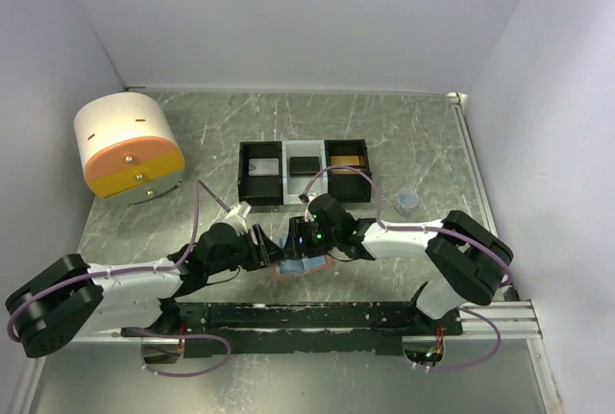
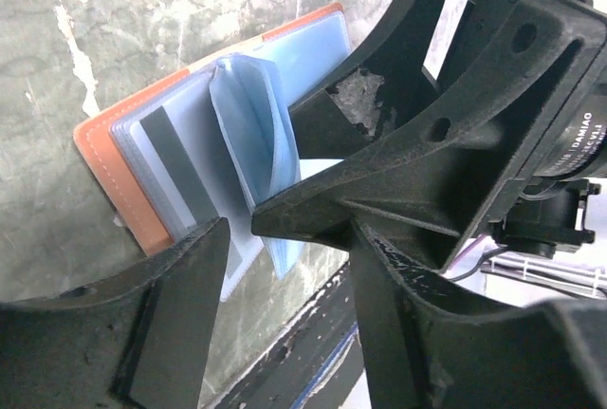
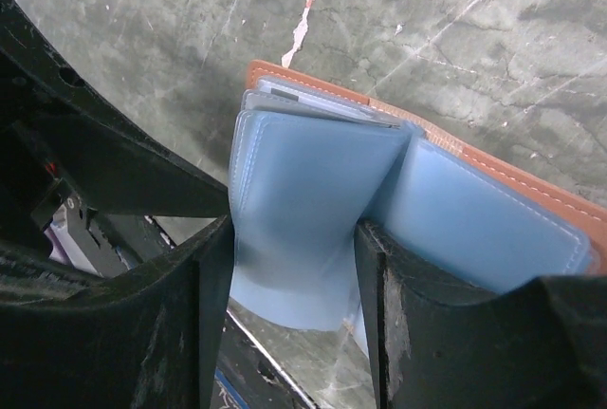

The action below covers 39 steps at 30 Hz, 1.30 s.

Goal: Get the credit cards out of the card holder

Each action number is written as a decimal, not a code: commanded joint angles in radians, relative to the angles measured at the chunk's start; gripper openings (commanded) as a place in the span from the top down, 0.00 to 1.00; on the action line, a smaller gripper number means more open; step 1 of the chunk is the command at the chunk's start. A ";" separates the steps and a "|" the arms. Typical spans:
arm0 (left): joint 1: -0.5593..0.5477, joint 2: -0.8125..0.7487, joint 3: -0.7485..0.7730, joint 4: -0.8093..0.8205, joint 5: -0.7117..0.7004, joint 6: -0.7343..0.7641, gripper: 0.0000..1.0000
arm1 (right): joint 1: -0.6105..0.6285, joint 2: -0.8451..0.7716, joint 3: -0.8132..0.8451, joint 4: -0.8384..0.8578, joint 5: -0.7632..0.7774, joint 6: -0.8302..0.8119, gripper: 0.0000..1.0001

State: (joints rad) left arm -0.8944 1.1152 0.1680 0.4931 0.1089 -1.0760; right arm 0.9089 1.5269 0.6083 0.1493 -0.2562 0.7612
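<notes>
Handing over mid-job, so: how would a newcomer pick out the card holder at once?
On the grey marbled table, look at the near edge, in front of the black-and-white tray, where the left gripper and right gripper meet. The card holder lies open there: a flat salmon-orange wallet, and the only thing with light blue sleeves.

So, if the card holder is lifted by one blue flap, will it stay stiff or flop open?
Probably floppy: the blue flap of the card holder bends and narrows inside the right end effector. Likely light, since it is thin and flat. It may slide when pushed, as the tabletop looks smooth.
</notes>
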 commanded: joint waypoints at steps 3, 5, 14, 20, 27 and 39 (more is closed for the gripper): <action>-0.024 -0.086 0.001 -0.026 -0.119 -0.044 0.27 | 0.007 0.000 -0.043 -0.069 0.021 -0.014 0.48; -0.023 -0.113 0.036 -0.079 -0.159 -0.044 0.25 | 0.007 0.003 -0.048 -0.061 0.017 -0.017 0.48; -0.022 -0.079 0.088 -0.190 -0.273 -0.120 0.28 | 0.008 0.004 -0.057 -0.043 0.015 -0.011 0.49; -0.021 -0.012 0.084 -0.131 -0.278 -0.165 0.37 | 0.008 0.002 -0.061 -0.036 0.009 -0.008 0.49; -0.023 0.021 0.114 -0.174 -0.295 -0.192 0.45 | 0.008 0.005 -0.057 -0.036 0.008 -0.011 0.49; -0.022 -0.103 0.046 -0.138 -0.363 -0.200 0.36 | 0.007 0.012 -0.057 -0.029 -0.002 -0.010 0.49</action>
State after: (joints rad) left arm -0.9199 1.0527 0.2371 0.3317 -0.1856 -1.2812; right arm 0.9054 1.5124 0.5812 0.1829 -0.2405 0.7696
